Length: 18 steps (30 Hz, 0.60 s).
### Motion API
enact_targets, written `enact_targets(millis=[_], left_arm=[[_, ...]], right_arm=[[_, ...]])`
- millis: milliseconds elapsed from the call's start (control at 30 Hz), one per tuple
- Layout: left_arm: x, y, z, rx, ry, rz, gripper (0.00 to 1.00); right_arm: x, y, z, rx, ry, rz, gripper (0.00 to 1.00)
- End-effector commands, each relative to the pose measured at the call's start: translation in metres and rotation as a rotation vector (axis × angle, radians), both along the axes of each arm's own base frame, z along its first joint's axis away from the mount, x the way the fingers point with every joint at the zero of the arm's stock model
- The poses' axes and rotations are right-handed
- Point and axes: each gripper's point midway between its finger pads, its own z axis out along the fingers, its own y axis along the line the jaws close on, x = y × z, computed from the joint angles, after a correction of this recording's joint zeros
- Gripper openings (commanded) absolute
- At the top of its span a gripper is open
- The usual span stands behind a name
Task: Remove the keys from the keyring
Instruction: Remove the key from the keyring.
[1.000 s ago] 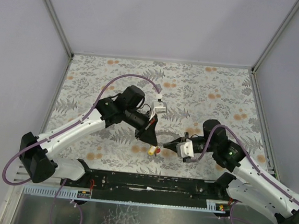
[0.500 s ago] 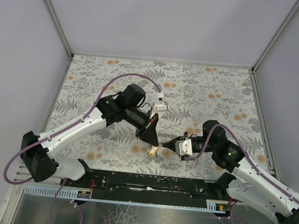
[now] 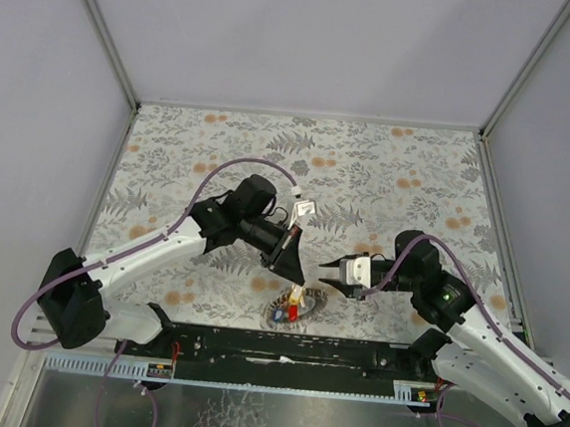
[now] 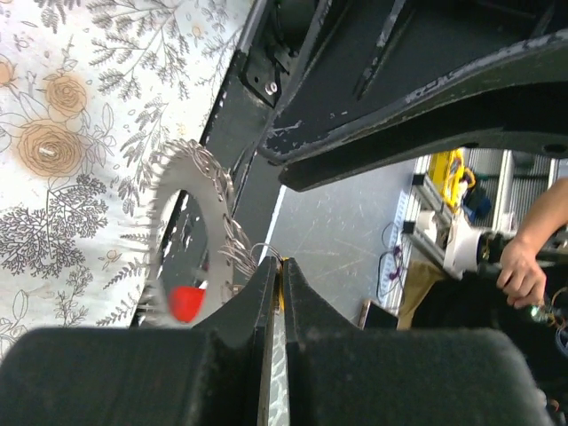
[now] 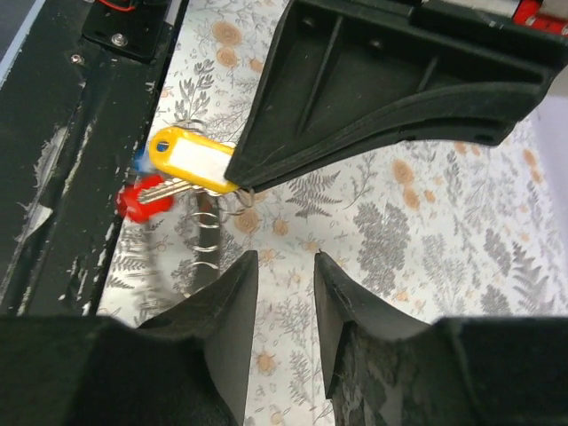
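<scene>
My left gripper [image 3: 297, 279] is shut on the yellow-tagged key [image 5: 191, 160]; a sliver of yellow shows between its tips [image 4: 282, 263]. Under it hangs the grey coiled keyring [image 3: 292, 310], blurred, with a red-headed key [image 3: 292, 315] and a blue one [image 3: 277, 315] on it. The left wrist view has the keyring [image 4: 191, 226] and the red head [image 4: 185, 303] just left of the jaws. My right gripper [image 3: 331, 276] is open and empty, apart from the ring to its left. In the right wrist view its tips [image 5: 286, 257] point at the stretched coil [image 5: 206, 240] and the red key [image 5: 142, 200].
The floral mat [image 3: 369, 171] covers the table. The black base rail [image 3: 283, 348] runs along the near edge, close to the hanging ring. Grey walls close off the left, back and right sides. A person's hand [image 4: 524, 266] shows beyond the table.
My right gripper has opened, let go of the keyring and drawn back to the right. The ring has dropped and swings under my left gripper, which has shifted slightly toward the near edge.
</scene>
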Motion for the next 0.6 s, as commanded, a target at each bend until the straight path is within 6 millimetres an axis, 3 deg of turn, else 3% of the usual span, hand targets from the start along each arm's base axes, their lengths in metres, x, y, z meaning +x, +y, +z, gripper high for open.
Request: enact_targets(millis=[0, 167, 267, 433, 567], left_arm=[[0.023, -0.018, 0.033, -0.117, -0.044, 0.151, 0.00], [0.050, -0.017, 0.045, -0.141, -0.041, 0.390, 0.00], [0.076, -0.010, 0.052, -0.159, -0.020, 0.620, 0.00], [0.117, 0.002, 0.069, -0.205, 0.055, 0.932, 0.00], [0.139, 0.002, 0.065, -0.170, 0.143, 1.074, 0.00]], right_arm=[[0.003, -0.009, 0.019, 0.014, 0.056, -0.067, 0.40], [0.000, -0.012, 0.042, 0.067, 0.153, -0.110, 0.50], [0.003, -0.012, 0.058, 0.103, 0.183, -0.143, 0.58], [0.026, -0.013, 0.069, 0.123, 0.173, -0.249, 0.82], [0.041, -0.011, 0.076, 0.111, 0.142, -0.286, 0.86]])
